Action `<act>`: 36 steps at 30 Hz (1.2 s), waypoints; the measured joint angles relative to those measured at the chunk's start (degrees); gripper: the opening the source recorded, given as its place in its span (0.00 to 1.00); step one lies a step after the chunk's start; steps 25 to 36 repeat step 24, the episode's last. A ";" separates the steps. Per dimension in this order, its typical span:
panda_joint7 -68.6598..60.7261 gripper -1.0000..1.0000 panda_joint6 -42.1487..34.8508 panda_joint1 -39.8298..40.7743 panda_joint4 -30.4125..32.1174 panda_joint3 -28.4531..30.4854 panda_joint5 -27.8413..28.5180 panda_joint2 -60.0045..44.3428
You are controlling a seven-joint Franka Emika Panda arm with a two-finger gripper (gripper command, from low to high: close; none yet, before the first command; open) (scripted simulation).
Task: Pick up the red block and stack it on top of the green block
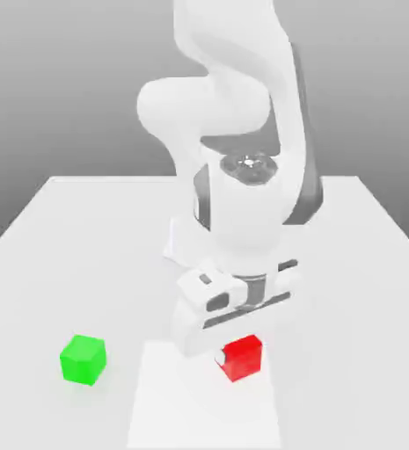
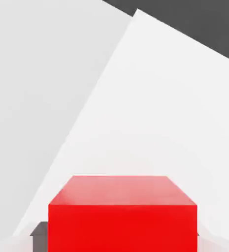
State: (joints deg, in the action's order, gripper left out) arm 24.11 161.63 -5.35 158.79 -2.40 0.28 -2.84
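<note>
- Red block (image 2: pixel 121 229) lay nearest the camera on the hand, one broad red face and a paler, slanting one showing; in the exterior view it was low in the frame, a little to the exterior view's right of centre.
- The hand (image 1: pixel 240 357) was closed on that block, its fingers drawn in as far as the block's width let them, one against each of two opposite sides.
- Above the block, the white arm (image 1: pixel 247 211) came down from the top of the exterior view, with dark grey parts around its joints.
- A bright white panel (image 1: pixel 181 409) spread across the bottom centre of the exterior view, behind and around the block; whether the block touched it could not be told.
- The green block (image 1: pixel 83 359) sat apart at the lower left of the exterior view, beside the panel, its top bare.
- The pale grey bench (image 1: pixel 32 308) carried it.
</note>
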 joint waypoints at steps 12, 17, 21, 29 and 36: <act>-10.61 0.00 -8.15 18.83 -1.97 11.54 1.65 6.17; -15.22 0.00 -5.14 22.47 -2.76 13.35 -0.73 2.31; -18.18 1.00 1.62 23.21 -3.12 11.53 -4.70 -4.97; -18.18 1.00 1.62 23.21 -3.12 11.53 -4.70 -4.97; -18.18 1.00 1.62 23.21 -3.12 11.53 -4.70 -4.97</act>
